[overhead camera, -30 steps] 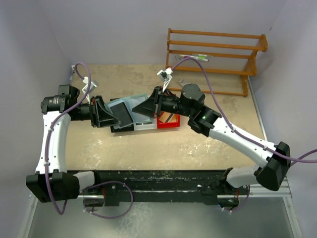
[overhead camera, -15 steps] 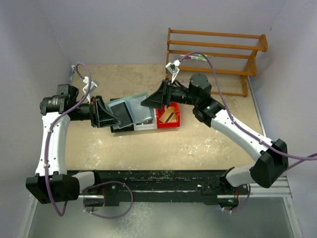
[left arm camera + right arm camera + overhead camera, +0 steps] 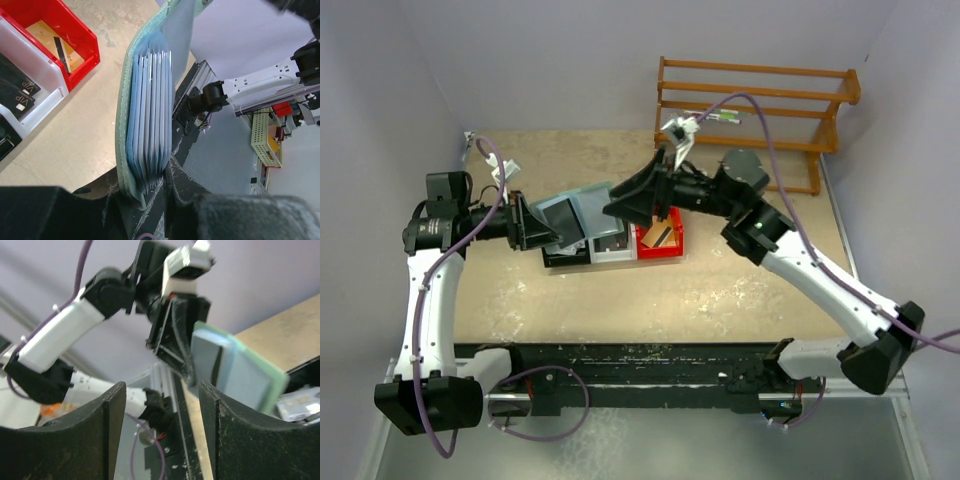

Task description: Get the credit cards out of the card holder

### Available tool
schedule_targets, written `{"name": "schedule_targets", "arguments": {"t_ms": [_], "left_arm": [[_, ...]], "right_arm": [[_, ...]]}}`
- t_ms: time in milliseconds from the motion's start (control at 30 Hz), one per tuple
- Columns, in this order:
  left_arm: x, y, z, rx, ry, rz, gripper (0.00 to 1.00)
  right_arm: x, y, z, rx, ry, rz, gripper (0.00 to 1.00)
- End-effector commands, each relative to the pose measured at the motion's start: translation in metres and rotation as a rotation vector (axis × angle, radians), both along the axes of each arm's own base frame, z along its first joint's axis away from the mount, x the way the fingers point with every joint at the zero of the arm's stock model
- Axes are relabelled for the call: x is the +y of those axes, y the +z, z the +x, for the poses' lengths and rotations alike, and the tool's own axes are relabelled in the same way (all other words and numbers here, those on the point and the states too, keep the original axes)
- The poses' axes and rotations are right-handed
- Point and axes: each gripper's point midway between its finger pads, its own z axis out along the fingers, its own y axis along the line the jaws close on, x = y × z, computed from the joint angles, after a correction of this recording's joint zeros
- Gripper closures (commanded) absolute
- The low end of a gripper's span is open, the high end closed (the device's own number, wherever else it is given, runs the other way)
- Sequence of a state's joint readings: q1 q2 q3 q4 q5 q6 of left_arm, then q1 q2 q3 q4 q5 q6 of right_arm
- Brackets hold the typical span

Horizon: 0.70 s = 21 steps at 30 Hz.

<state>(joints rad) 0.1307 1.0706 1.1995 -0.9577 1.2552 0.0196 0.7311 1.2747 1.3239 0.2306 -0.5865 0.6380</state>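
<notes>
Seen from overhead, two white robot arms reach over a tan tabletop [image 3: 570, 310]. A row of three small bins sits at its middle: a black bin [image 3: 565, 258], a white bin [image 3: 612, 252] and a red bin [image 3: 660, 252], side by side and touching. A wooden rack [image 3: 760, 70] stands at the far right corner.

The left arm [image 3: 425, 290] comes in from the left. Its jaws are clamped on the card holder [image 3: 575, 215], a grey-green pouch held in the air, tilted, above the black and white bins. The left wrist camera looks along the holder's open edge. A stack of light blue plastic sleeves [image 3: 150, 115] stands packed inside it, edges fanned slightly. There seem to be about seven, though the edges blur together and the count is uncertain. The jaws pinch the pouch at its lower end, one on each side.

The right arm [image 3: 820, 275] reaches in from the right, with its jaws just beside the holder's far edge, over the white and red bins. The right wrist camera shows these jaws spread wide with nothing between them. The holder shows beyond them and is not touched by them.

In the left wrist view, the white bin holds black cards [image 3: 20, 97] printed with "VIP". The red bin holds what looks like a tan card [image 3: 52, 42] with a dark stripe.
</notes>
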Motion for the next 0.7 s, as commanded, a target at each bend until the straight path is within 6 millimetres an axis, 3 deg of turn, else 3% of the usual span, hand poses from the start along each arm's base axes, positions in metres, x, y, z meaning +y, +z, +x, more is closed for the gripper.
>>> {"name": "schedule_targets", "arguments": {"t_ms": [0, 267, 667], "left_arm": [[-0.002, 0.019, -0.001, -0.044, -0.032, -0.042, 0.97], [-0.01, 0.042, -0.024, -0.086, -0.135, -0.135, 0.96], [-0.011, 0.043, -0.026, -0.08, -0.15, -0.148, 0.95]], "right_arm": [[0.033, -0.02, -0.022, 0.011, 0.24, -0.021, 0.4], [0.047, -0.042, -0.019, 0.052, 0.313, -0.056, 0.45], [0.068, -0.054, -0.023, 0.091, 0.379, -0.057, 0.56]]}}
